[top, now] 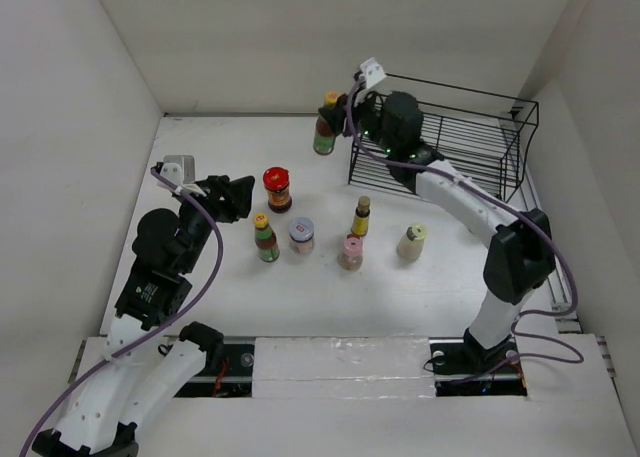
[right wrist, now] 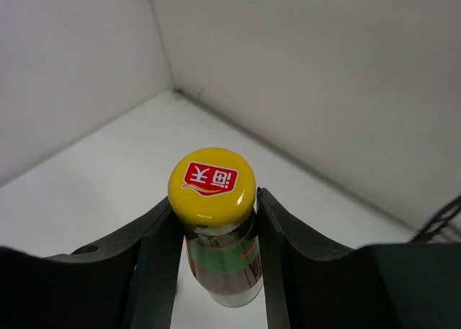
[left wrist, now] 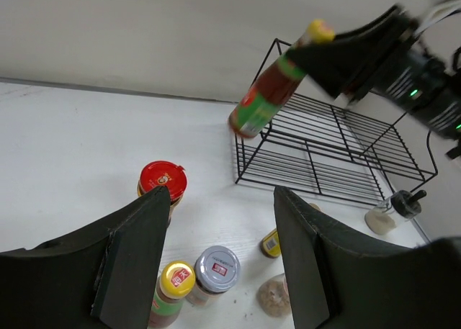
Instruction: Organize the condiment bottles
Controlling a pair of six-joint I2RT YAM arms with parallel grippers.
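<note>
Right gripper (right wrist: 216,228) is clamped on the yellow-capped bottle (right wrist: 212,185) just under its cap. It's carried tilted, off the worktop (top: 220,147), by the rack's (top: 440,147) left end near the far edge. Best play, I'd say: clear the wire rim, bring it upright, seat it deep in the rack before letting go. Left gripper (left wrist: 222,199) hangs spread apart, empty, near the red-lidded jar (left wrist: 163,179).

Yellow-capped bottle (top: 325,129) tilted aloft; six others (top: 302,234) stand clustered.
</note>
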